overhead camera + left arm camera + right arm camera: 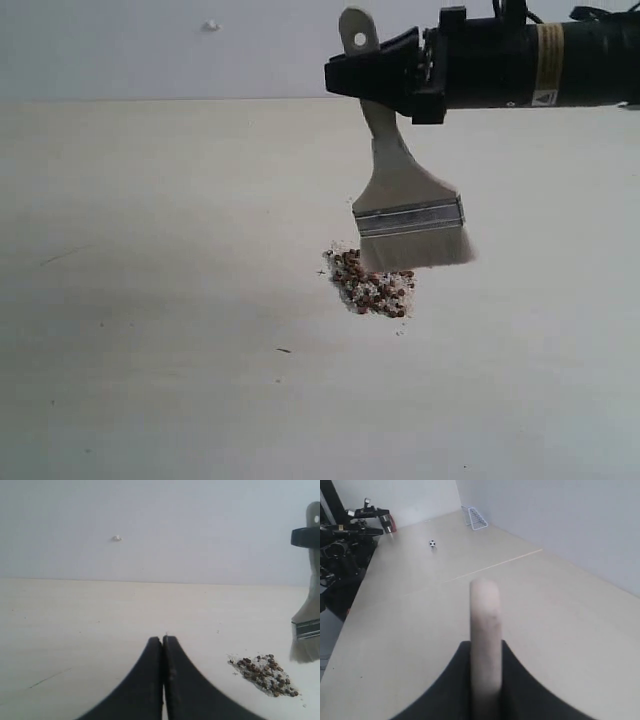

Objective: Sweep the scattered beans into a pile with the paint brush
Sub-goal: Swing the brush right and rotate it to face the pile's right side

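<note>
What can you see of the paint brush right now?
The paint brush is flat and wide: a pale wooden handle with a hole at its end, a silver metal ferrule and whitish bristles. It hangs bristles-down, slightly tilted, its upper handle clamped in the right claw. The bristle tips sit by the pile of beans; whether they touch the table I cannot tell.

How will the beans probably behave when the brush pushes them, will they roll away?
Being small and round, the beans would likely roll easily on the smooth table. Lying loose in a low pile, they probably spread sideways under a hard push. The paint brush has soft-looking bristles, so a few may slip past.
</note>
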{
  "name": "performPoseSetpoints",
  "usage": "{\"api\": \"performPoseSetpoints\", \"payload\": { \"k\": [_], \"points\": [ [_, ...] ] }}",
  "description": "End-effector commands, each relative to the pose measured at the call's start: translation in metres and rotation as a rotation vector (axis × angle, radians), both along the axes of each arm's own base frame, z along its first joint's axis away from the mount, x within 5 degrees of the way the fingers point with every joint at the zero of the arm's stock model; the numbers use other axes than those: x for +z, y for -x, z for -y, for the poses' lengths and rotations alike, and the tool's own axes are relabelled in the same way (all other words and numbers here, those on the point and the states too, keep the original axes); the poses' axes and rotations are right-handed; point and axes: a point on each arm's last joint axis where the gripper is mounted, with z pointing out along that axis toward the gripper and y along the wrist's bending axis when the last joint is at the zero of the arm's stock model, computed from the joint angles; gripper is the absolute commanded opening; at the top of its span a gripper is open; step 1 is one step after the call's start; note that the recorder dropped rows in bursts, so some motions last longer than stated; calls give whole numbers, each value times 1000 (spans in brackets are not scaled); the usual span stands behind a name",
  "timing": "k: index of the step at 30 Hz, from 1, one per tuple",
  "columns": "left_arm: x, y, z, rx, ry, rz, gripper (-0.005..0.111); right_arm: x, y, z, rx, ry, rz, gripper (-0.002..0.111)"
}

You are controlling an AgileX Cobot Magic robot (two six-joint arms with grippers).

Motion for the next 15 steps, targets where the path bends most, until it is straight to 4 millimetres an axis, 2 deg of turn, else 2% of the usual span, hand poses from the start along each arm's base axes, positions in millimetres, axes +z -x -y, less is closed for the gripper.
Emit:
{"api": "performPoseSetpoints", "payload": {
  "k": [1,7,15],
  "points": [
    [-1,0,1,-9,-4,-3,0,4,21,7,-84,-40,65,0],
    [-1,0,1,-9,-4,-3,0,-3,50,20,-250,-95,95,0],
    [-1,0,1,-9,-4,-3,0,-34,82,48,-581,-103,94,0]
  ]
}}
